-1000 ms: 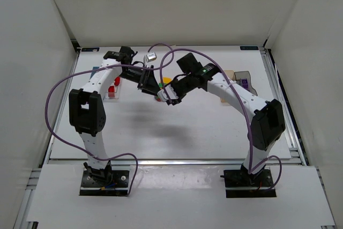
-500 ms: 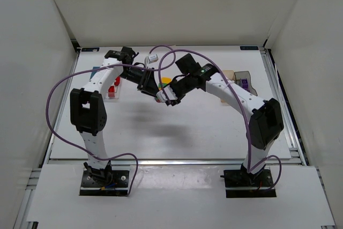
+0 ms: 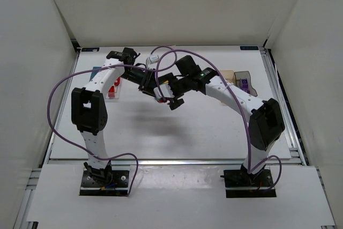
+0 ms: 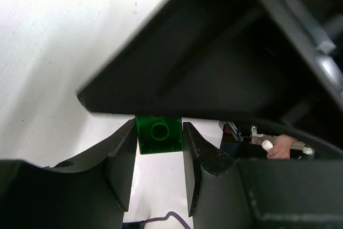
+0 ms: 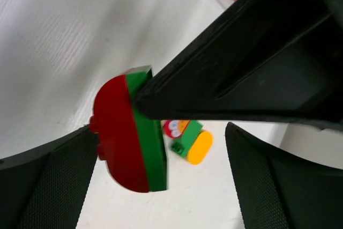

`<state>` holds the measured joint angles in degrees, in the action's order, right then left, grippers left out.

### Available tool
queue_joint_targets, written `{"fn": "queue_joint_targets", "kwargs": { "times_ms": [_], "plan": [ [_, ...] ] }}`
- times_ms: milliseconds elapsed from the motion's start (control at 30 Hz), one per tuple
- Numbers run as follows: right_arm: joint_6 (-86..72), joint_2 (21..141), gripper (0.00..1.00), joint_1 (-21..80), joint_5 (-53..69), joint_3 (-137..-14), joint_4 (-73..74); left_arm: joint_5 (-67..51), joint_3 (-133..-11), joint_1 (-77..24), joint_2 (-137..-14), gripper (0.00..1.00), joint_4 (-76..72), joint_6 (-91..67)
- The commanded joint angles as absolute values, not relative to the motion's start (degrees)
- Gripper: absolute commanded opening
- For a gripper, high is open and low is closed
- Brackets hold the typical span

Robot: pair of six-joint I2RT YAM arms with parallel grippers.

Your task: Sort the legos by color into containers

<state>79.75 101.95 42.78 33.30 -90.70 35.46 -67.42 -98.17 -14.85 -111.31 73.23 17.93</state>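
A stacked lego, a green brick (image 4: 158,137) with a red rounded piece (image 5: 115,143) on it, hangs above the table. My left gripper (image 4: 158,128) is shut on the green part, one finger on each side. My right gripper (image 5: 161,132) stands wide open around the same stack, its left finger close to the red piece. In the top view both grippers, left (image 3: 156,90) and right (image 3: 170,96), meet over the middle back of the table. More legos (image 5: 187,138) in red, green and yellow lie loose on the table below. A container (image 3: 112,90) at the left holds red pieces.
Two more containers (image 3: 241,81) stand at the back right beside the right arm, one showing purple. A purple cable (image 3: 161,57) loops over both wrists. White walls close the table on three sides.
My right gripper has sprung wide open and let go of the red and green stack. My left gripper has closed on it and now holds it alone.
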Motion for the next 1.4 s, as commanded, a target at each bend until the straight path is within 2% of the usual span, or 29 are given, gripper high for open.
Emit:
{"fn": "queue_joint_targets", "kwargs": {
  "times_ms": [0, 200, 300, 333, 500, 600, 733, 800, 967, 1133, 1367],
  "plan": [
    [75.2, 97.4, 0.99, 42.8, 30.5, -85.9, 26.4, -70.3, -96.8, -15.1, -107.7, 0.15, 69.2, 15.9],
    [61.7, 93.3, 0.99, 40.7, 27.7, -83.1, 17.3, -69.3, -94.5, -13.5, -105.6, 0.12, 62.9, 10.4],
    [46.6, 90.5, 0.99, 37.8, 26.7, -84.4, 17.1, -68.8, -89.1, -9.9, -102.8, 0.11, 52.6, 3.5],
    [43.7, 89.7, 0.99, 36.7, 26.7, -84.3, 17.0, -68.8, -88.1, -9.8, -102.2, 0.11, 52.6, 2.0],
    [28.6, 88.4, 0.99, 28.4, 31.8, -85.3, 19.1, -68.1, -79.8, -5.1, -95.4, 0.10, 33.9, -7.6],
    [18.1, 91.3, 0.98, 24.5, 41.3, -88.1, 22.2, -69.8, -74.6, -3.0, -92.0, 0.10, 19.1, -15.4],
    [1.5, 98.9, 0.92, 19.4, 61.1, -93.9, 21.5, -72.9, -67.0, -1.8, -89.6, 0.10, -4.2, -29.5],
    [-11.3, 103.3, 0.90, 18.9, 66.3, -94.7, 14.6, -75.1, -65.7, -1.9, -90.3, 0.10, -16.5, -38.8],
    [-36.2, 109.8, 0.89, 20.4, 73.1, -93.7, -11.3, -77.4, -65.6, -2.1, -93.0, 0.10, -29.5, -51.7],
    [-39.2, 114.7, 0.87, 22.6, 74.4, -100.4, -14.6, -79.2, -67.1, -2.3, -95.9, 0.10, -37.5, -58.3],
    [-39.3, 118.5, 0.78, 24.5, 76.2, -106.7, -14.6, -79.9, -68.1, -2.3, -98.7, 0.10, -42.9, -63.5]
  ]
}}
